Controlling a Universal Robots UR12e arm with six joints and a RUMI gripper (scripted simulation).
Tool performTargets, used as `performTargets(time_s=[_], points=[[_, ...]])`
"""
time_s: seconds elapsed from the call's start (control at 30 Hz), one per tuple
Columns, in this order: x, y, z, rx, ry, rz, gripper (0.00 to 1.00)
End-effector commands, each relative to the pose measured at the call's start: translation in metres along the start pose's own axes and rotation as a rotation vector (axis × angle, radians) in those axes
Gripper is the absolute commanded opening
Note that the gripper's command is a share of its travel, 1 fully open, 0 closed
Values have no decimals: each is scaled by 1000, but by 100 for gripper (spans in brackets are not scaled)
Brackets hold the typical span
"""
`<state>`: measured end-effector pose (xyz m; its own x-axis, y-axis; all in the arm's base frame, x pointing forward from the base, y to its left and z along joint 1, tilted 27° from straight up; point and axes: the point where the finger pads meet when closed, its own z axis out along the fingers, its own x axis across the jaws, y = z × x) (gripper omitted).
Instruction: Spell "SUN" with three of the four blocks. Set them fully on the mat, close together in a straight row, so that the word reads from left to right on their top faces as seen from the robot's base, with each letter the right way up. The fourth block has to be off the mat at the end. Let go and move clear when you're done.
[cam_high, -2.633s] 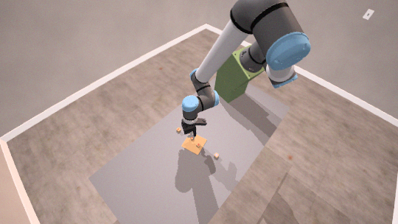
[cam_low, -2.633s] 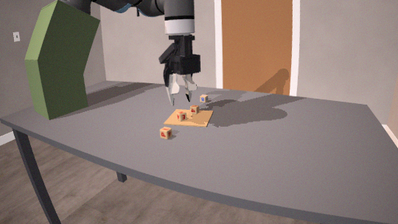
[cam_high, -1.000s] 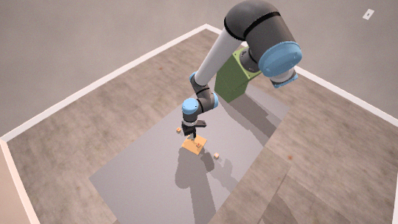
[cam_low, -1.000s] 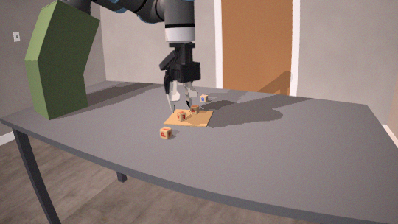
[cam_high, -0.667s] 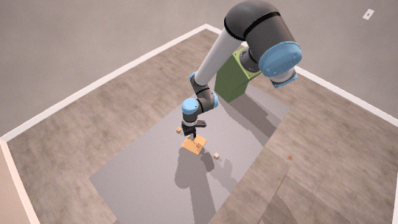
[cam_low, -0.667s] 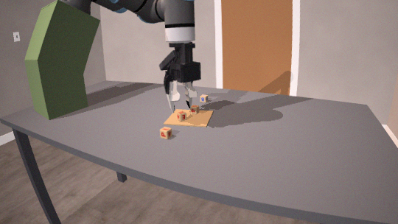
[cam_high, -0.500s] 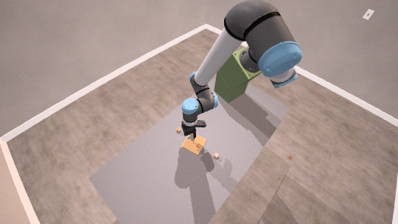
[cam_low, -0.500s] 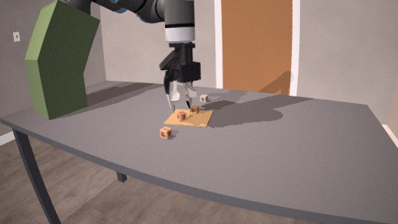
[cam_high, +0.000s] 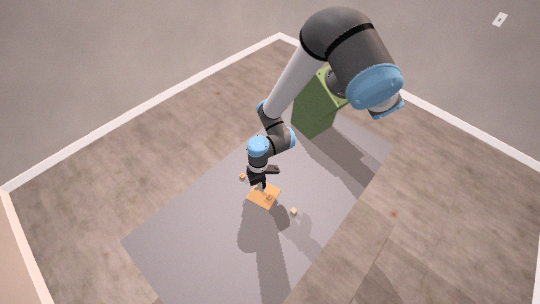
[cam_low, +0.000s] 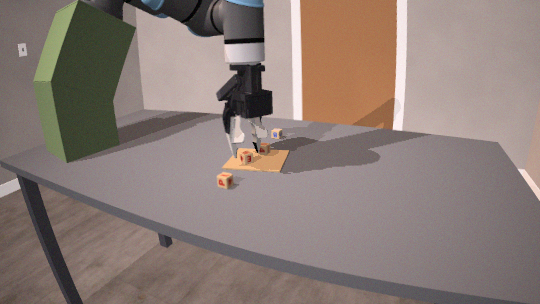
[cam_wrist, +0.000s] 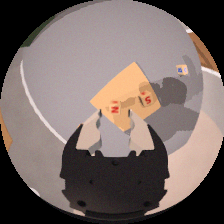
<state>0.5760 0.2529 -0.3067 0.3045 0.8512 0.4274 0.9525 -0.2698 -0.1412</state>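
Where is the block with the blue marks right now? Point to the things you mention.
The blue-marked block (cam_high: 293, 211) (cam_low: 276, 133) (cam_wrist: 182, 70) is off the mat (cam_high: 267, 206) (cam_low: 270, 163) (cam_wrist: 125, 82), beyond its far edge in the exterior view, nearest the S block (cam_high: 269, 197) (cam_low: 263, 148) (cam_wrist: 146, 99).

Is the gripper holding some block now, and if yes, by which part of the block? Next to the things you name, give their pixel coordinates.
Nothing is held. The fingers (cam_low: 234, 147) stand open, with a gap on both sides of the N block (cam_low: 245, 158) (cam_wrist: 115, 107).

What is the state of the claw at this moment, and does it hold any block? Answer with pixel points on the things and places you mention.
Claw (cam_high: 261, 187) (cam_low: 246, 154) (cam_wrist: 114, 109): partly open, holding nothing; gaps show beside the N block (cam_low: 245, 157) (cam_wrist: 115, 107).
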Motion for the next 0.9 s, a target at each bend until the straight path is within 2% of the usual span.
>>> performTargets(time_s=[0.0, 0.27, 0.83, 0.87], points=[[0, 1, 7, -1, 0, 0, 37], [0, 1, 17, -1, 0, 0, 37], [0, 1, 18, -1, 0, 0, 37], [0, 1, 18, -1, 0, 0, 25]])
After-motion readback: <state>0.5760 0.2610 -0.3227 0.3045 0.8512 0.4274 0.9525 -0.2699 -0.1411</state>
